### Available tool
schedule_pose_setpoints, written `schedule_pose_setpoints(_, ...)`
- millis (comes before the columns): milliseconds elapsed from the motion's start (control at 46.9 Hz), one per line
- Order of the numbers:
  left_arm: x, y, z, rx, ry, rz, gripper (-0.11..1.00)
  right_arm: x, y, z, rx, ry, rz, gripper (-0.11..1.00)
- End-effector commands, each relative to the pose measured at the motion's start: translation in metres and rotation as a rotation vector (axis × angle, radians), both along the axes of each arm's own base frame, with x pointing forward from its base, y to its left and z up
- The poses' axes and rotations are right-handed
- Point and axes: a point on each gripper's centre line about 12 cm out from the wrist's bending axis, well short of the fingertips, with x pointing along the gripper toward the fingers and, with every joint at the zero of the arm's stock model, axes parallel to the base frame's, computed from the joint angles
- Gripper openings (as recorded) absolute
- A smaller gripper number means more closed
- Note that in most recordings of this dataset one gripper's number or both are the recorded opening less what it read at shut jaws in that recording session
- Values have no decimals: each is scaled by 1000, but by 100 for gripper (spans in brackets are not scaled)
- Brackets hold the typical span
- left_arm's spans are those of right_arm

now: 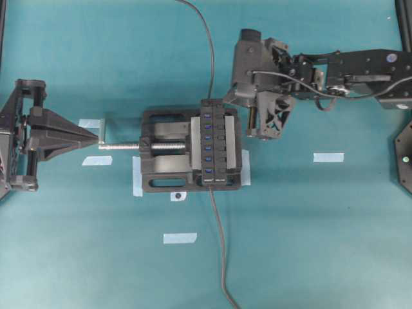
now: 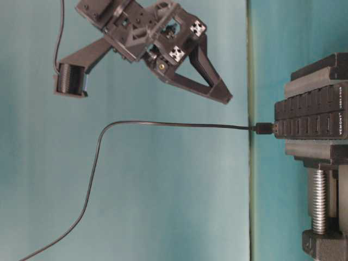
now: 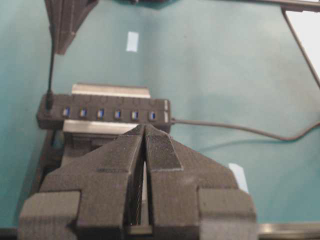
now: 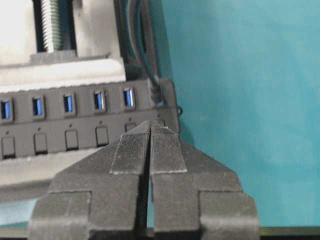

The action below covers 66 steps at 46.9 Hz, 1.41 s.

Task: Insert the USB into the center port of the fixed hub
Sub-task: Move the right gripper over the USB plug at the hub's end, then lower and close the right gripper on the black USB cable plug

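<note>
Two claws, both pressed together and holding nothing; the right claw (image 1: 261,133) hangs just right of the far end of the fixed hub (image 1: 219,143), and in the right wrist view its tips (image 4: 150,127) sit over the hub's button row close to that end; the left claw (image 1: 96,137) is parked well left, tip near the end of the vise (image 1: 166,161) screw, aimed at the hub; the USB (image 1: 211,103) is not in any claw; it looks seated in the farthest port of the row, cable running off the far side of the bench (image 1: 322,244), seen as the plug (image 4: 156,92) next to the last open blue slot; the center port (image 1: 208,136) is open and unoccupied, three blue slots on its near side and two plus the plugged one on its far side; a second cable leaves the hub's near end, probably the hub's own; step in hand, as I judge it: right claw approaching the plug, grasp not yet made, insertion into the middle slot not begun; next move calls for spreading the right claw, lowering it around the plug body not the cable, pinching, pulling straight out along the port axis, then shifting toward the near side to the middle slot and pushing in square; risk: gripping the wrong cable or miscounting slots.
</note>
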Motion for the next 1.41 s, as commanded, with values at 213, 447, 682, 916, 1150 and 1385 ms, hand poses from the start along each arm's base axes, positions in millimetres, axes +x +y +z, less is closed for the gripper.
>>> schedule_pose_setpoints(213, 2, 0, 5, 0, -15, -2, 2, 8, -3, -3, -12, -2, 8, 0)
schedule_pose_setpoints(447, 3, 0, 6, -2, -17, -1, 2, 16, -5, -6, -19, -10, 14, 2)
schedule_pose_setpoints(682, 2, 0, 5, -3, -14, -1, 2, 20, -8, -7, -20, -27, 7, 4)
schedule_pose_setpoints(916, 2, 0, 4, -3, -11, -1, 2, 21, -8, -5, -21, -45, 7, 14)
schedule_pose_setpoints(1150, 2, 0, 3, -3, -9, -1, 2, 23, -9, -8, -19, -44, 3, 56)
schedule_pose_setpoints(1385, -2, 0, 4, -3, -21, -1, 2, 28, -9, -7, -16, -57, 2, 83)
